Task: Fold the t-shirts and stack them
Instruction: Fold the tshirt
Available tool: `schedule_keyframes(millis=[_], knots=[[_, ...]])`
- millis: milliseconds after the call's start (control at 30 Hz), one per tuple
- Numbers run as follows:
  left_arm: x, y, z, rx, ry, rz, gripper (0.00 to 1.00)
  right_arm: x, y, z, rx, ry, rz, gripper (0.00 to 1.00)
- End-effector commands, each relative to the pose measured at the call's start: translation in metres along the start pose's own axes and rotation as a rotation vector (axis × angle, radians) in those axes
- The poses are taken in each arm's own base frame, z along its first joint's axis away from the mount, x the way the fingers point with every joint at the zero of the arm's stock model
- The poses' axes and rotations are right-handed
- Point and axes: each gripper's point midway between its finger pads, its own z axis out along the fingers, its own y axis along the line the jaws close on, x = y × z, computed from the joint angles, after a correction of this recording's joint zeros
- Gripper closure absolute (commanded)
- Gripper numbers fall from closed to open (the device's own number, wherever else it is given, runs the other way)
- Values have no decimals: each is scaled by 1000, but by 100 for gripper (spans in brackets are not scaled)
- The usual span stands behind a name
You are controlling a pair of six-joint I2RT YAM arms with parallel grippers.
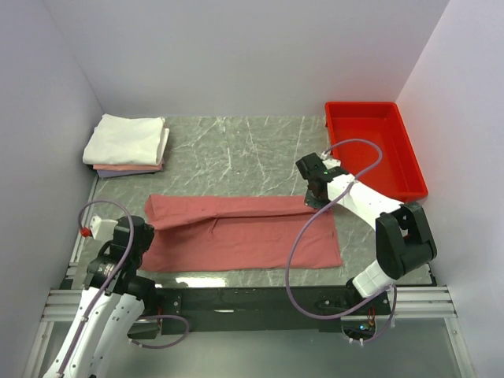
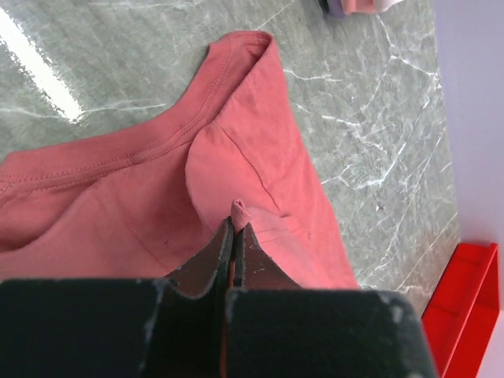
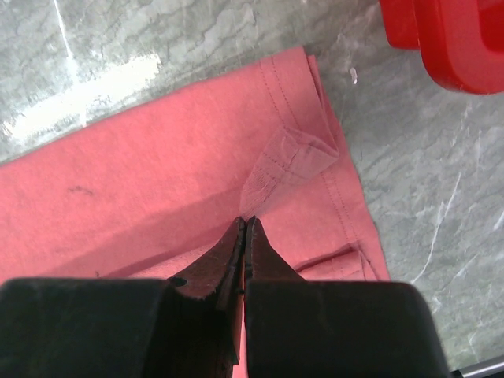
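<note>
The salmon-red t-shirt (image 1: 236,232) lies across the front of the table, its far long edge folded over toward the near side. My left gripper (image 1: 140,228) is shut on the shirt's left edge; a nub of red cloth (image 2: 239,209) pokes out between its tips (image 2: 237,227). My right gripper (image 1: 315,197) is shut on the shirt's right edge (image 3: 291,161), the cloth lifted into a small peak at its tips (image 3: 246,224). A stack of folded white and pale pink t-shirts (image 1: 126,142) sits at the back left.
A bright red plastic tray (image 1: 374,150) stands at the back right, its corner showing in both wrist views (image 3: 449,39) (image 2: 465,299). Grey marbled table (image 1: 236,153) lies between the stack and the tray. White walls enclose three sides.
</note>
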Motion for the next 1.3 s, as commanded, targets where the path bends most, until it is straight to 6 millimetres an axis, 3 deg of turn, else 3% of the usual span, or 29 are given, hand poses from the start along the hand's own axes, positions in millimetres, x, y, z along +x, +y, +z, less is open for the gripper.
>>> schedule_keyframes(millis=[0,233,533,733,800,867,900,933,1033,1133,1233,1267], knots=[[-2,7,2,-20,-23,-36,100,-3,-1,-9,-14,-36,15,100],[11,28,11,-116,4,-73,100,11,-5,-3,-6,-5,8,100],[19,35,11,-99,29,-127,100,32,-15,9,24,24,5,100],[34,41,14,-101,84,-143,100,28,-17,10,55,16,13,94],[33,42,14,-113,77,-165,100,24,-16,7,47,4,21,87],[29,48,15,-147,52,-176,85,20,-17,2,46,-8,25,77],[27,45,14,-144,44,-180,74,18,-16,0,42,-13,26,71],[25,47,13,-155,35,-179,52,17,-18,-3,44,-13,26,65],[19,42,10,-149,20,-177,22,13,-19,-12,30,-28,35,54],[11,37,5,-141,-1,-182,4,6,-22,-27,13,-52,47,48],[-2,27,-1,-113,-35,-183,1,-4,-21,-45,-41,-86,55,34],[-10,17,-3,-80,-62,-166,1,-8,-17,-50,-75,-99,49,19]])
